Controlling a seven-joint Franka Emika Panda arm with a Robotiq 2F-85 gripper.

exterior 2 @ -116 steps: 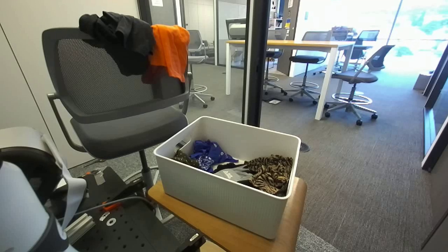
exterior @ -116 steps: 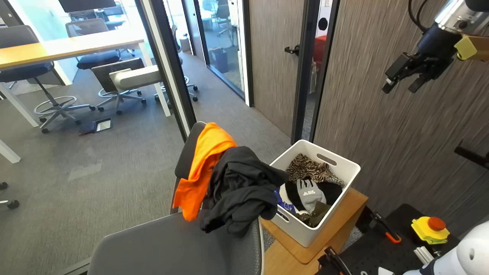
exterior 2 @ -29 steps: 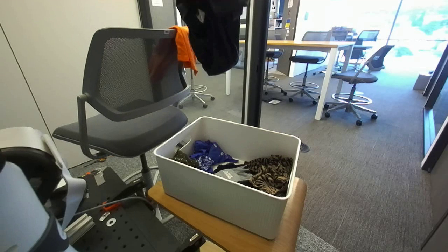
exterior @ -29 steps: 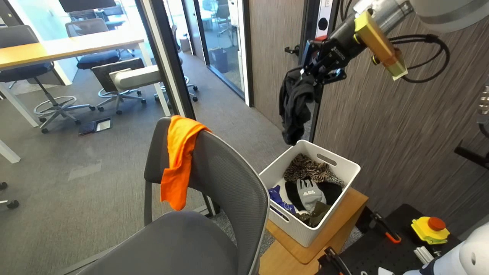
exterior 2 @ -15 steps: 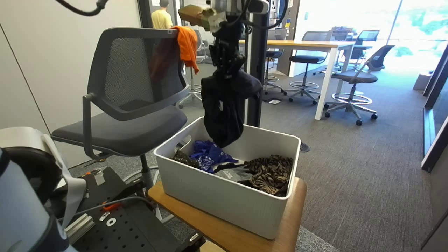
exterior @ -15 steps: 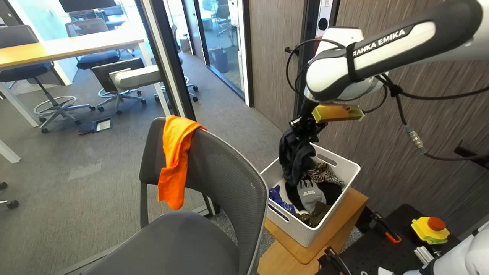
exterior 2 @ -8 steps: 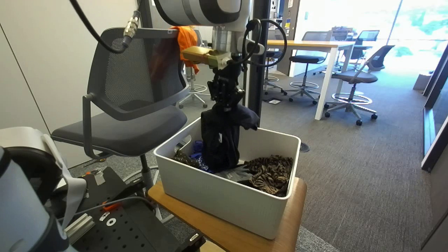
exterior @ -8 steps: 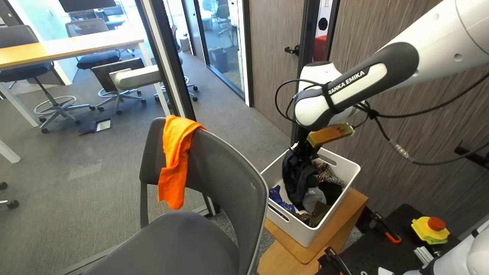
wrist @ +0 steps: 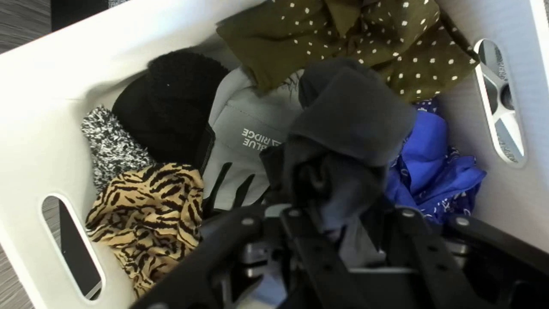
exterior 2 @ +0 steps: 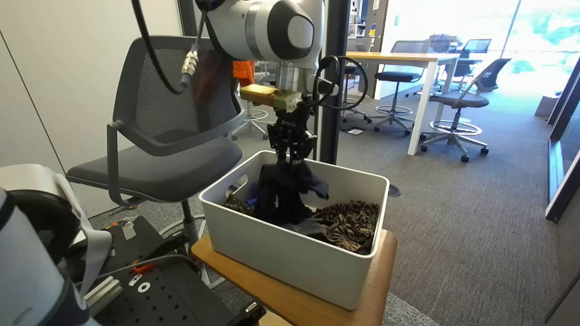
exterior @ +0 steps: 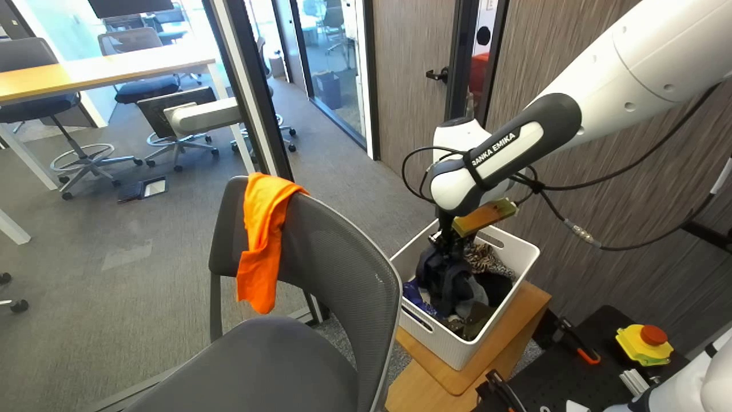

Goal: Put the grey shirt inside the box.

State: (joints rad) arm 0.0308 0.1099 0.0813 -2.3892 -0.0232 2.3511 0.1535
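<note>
The dark grey shirt [exterior 2: 283, 194] is bunched inside the white box [exterior 2: 290, 262], its lower folds resting on the other clothes there. My gripper [exterior 2: 290, 158] points straight down just above the shirt, at about the height of the far rim. A gap shows between its fingers, so it stands open. In the wrist view, the shirt [wrist: 351, 116] lies in front of and below the gripper [wrist: 351, 219], slightly blurred. Whether some cloth still touches the fingertips I cannot tell. In an exterior view the arm partly covers the shirt [exterior: 440, 280] and hides the fingertips.
The box also holds a blue bandana [wrist: 429, 167], a grey glove [wrist: 253, 120], tiger-print cloth [wrist: 150, 201] and an olive dotted cloth [wrist: 386, 38]. It sits on a wooden stand [exterior 2: 383, 271]. An orange garment [exterior: 266, 240] hangs on the chair [exterior: 343, 257] beside it.
From over the box, my gripper has come down with the shirt, which has sunk in among the other clothes. In the last half second the fingers have parted and the cloth has slumped.
</note>
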